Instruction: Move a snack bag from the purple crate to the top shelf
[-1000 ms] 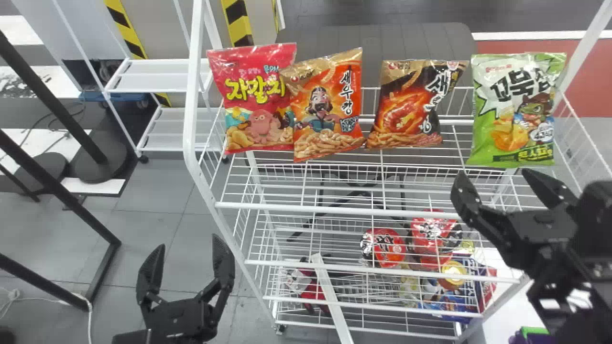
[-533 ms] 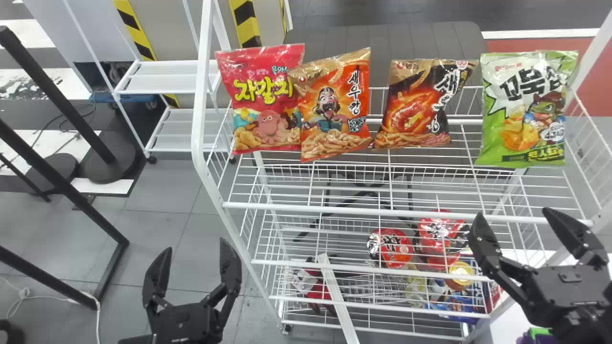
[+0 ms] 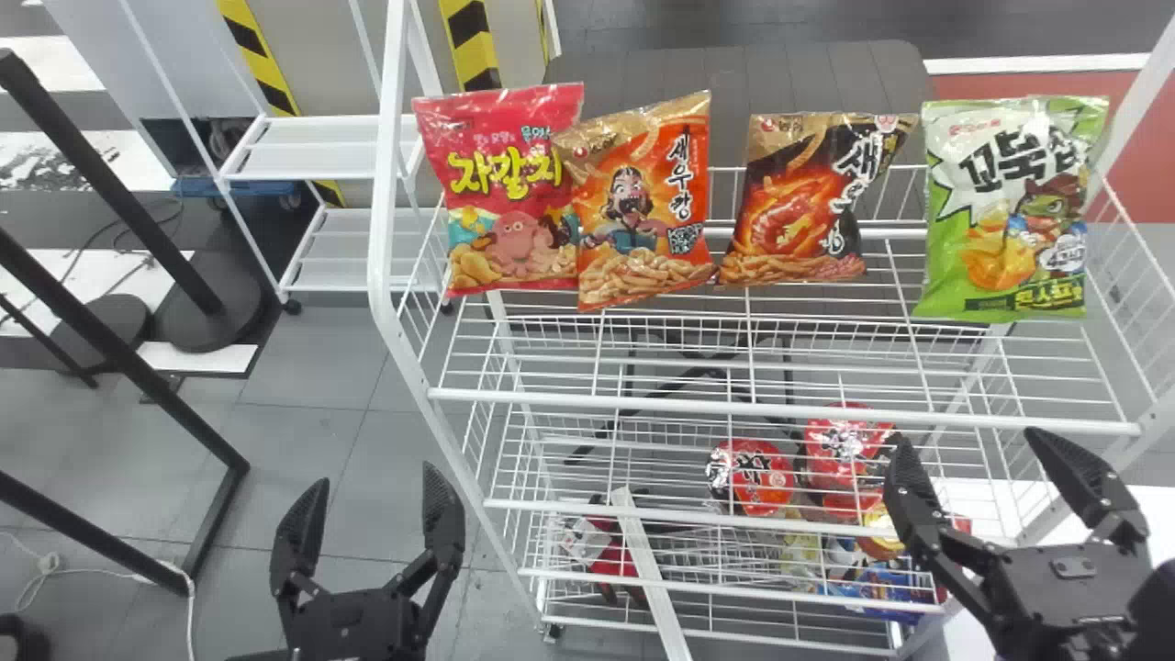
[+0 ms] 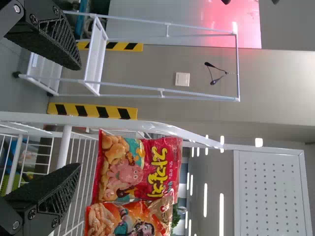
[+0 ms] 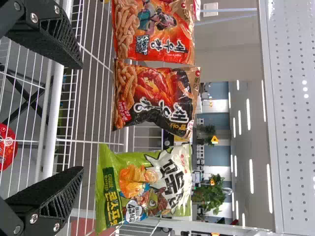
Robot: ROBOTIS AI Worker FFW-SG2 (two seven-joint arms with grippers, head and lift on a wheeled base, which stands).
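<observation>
Four snack bags stand upright in a row on the top shelf (image 3: 643,397): a pink bag (image 3: 507,193), an orange bag (image 3: 643,207), a black-and-orange bag (image 3: 797,207) and a green bag (image 3: 1008,211). My right gripper (image 3: 968,450) stands open in front of the rack, below the green bag, nothing between its fingers. In the right wrist view that gripper (image 5: 78,118) faces the green bag (image 5: 142,189). My left gripper (image 3: 374,487) is parked open left of the rack; the left wrist view has it (image 4: 78,115) near the pink bag (image 4: 135,169).
Lower wire baskets hold red-lidded cups (image 3: 751,476) and blue packs (image 3: 877,588). A white strip (image 3: 650,574) slants across the front. Black stand poles (image 3: 110,340) rise at the left, and a small white rack (image 3: 303,147) stands behind. A white surface (image 3: 978,624) lies at the lower right.
My right gripper has come back and down, away from the green bag and below the top shelf's front edge. The head view has shifted slightly; the left arm keeps its pose.
</observation>
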